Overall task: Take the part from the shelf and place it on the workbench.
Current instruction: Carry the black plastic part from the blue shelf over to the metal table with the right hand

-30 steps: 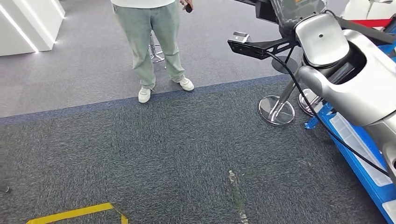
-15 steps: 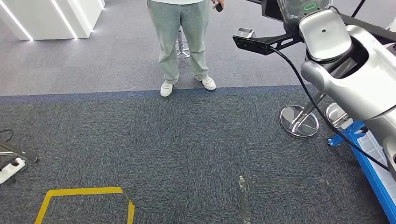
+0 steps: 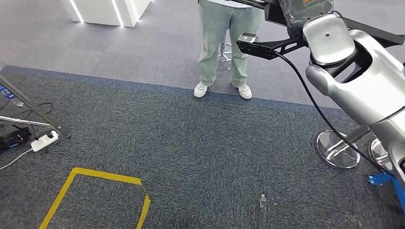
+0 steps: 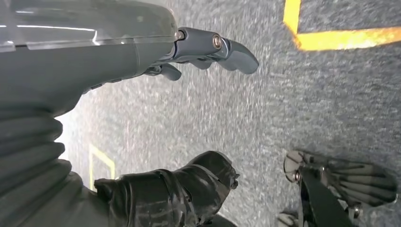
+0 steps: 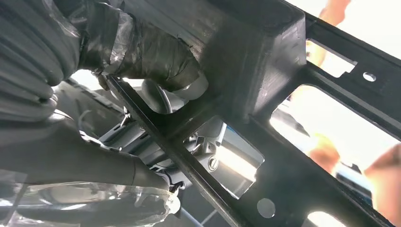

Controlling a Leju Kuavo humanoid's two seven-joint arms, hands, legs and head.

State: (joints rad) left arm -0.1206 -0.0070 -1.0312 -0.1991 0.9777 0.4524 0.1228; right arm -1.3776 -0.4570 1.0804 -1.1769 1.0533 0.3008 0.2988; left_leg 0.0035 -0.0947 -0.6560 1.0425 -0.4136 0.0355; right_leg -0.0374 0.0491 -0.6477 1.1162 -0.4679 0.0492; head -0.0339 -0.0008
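Observation:
My right arm is raised at the upper right of the head view. Its plastic-covered right hand grips the part, a black metal frame of bars. Close up in the right wrist view, the taped thumb and fingers of the right hand wrap one bar of the black frame part, which has cut-outs and small holes. In the left wrist view my left hand hangs above the grey carpet, fingers spread, holding nothing.
A person in pale green trousers stands ahead on the carpet. Yellow floor tape lies at the lower left. A power strip and slanting pole are at left. Chrome stool bases and a blue shelf corner sit at right.
The whole picture has shifted right, so the camera has turned left: the blue shelf has slid almost out at the right. My right hand still holds the part.

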